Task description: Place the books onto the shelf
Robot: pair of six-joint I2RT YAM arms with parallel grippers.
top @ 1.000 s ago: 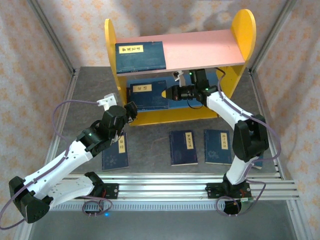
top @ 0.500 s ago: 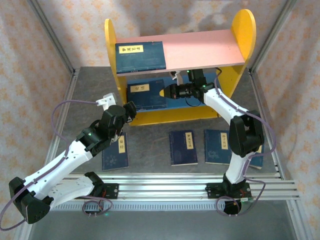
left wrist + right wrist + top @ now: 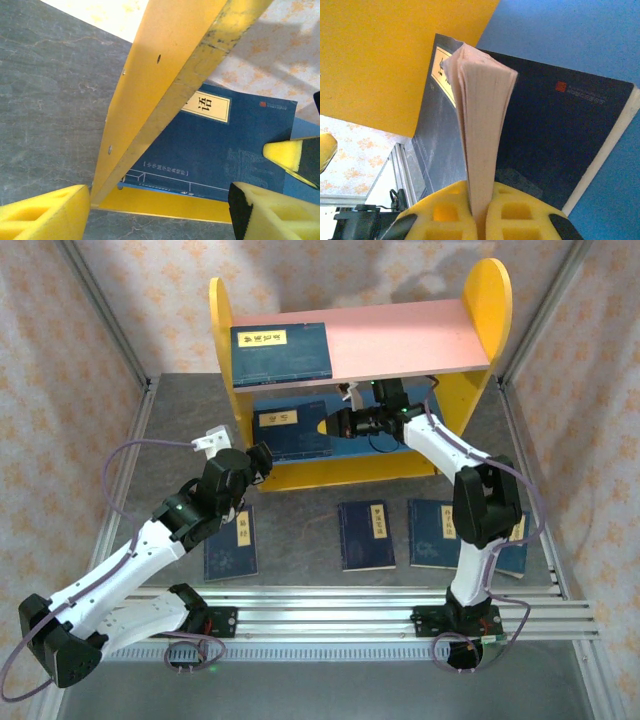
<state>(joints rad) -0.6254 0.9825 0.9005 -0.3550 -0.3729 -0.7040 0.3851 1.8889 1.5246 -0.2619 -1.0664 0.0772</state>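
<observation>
While the right end effector (image 3: pixel 336 423) stays clenched on a lifted sheaf of pages of the lower book (image 3: pixel 285 430), it has crept toward 10 o'clock over the last second, deeper under the pink board (image 3: pixel 400 340). The book has slid with it. It lies flat on the blue board (image 3: pixel 570 40), pushed toward the 9 o'clock side of the shelf (image 3: pixel 488 300).

Right wrist view: the pads (image 3: pixel 515 210) pinch the page block and the cover is down on the board.

Left end effector (image 3: pixel 262 458) is released, jaws wide, and hangs just outside the shelf's 7 o'clock corner. No shift noted.

Top book (image 3: pixel 280 350) sits at the 9 o'clock end of the pink board.

Loose books (image 3: pixel 365 535) lie in a row on the tabletop (image 3: pixel 180 420), at 6 o'clock of the shelf. One is partly behind the right arm.

Judgement: second placement is nearly done. The next move is likely to release and back out toward 3 o'clock. Risk is that the pinched pages drag the book out again.
</observation>
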